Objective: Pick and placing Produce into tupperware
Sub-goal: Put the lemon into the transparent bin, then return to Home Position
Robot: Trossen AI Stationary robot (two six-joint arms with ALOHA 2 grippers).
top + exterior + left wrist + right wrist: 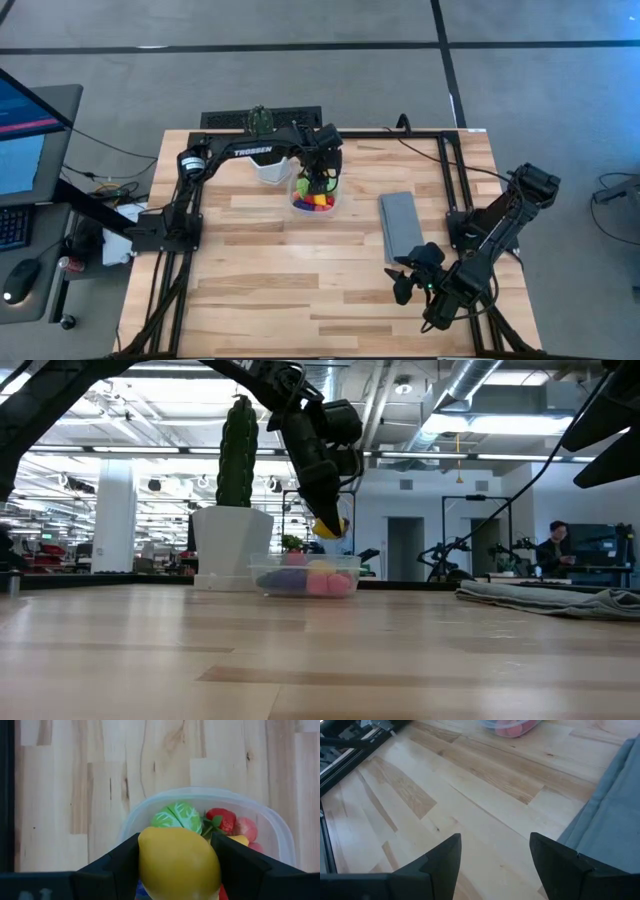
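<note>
1. The left pincer point(179, 870) hung just above the tupperware point(314, 196), clamped on a yellow toy lemon point(179, 864).
2. The tupperware stood on the wooden surface point(300, 280) at its far middle, just beside the white pot point(272, 168) with the green cactus point(238, 452).
3. Inside it lay other produce: a green lettuce piece point(177, 816), a red strawberry point(221, 820) and a pink piece point(246, 828).
4. The right pincer point(495, 852) waited over the near right part of the surface, its fingers apart and holding nothing, just beside the grey cloth point(402, 225).
</note>
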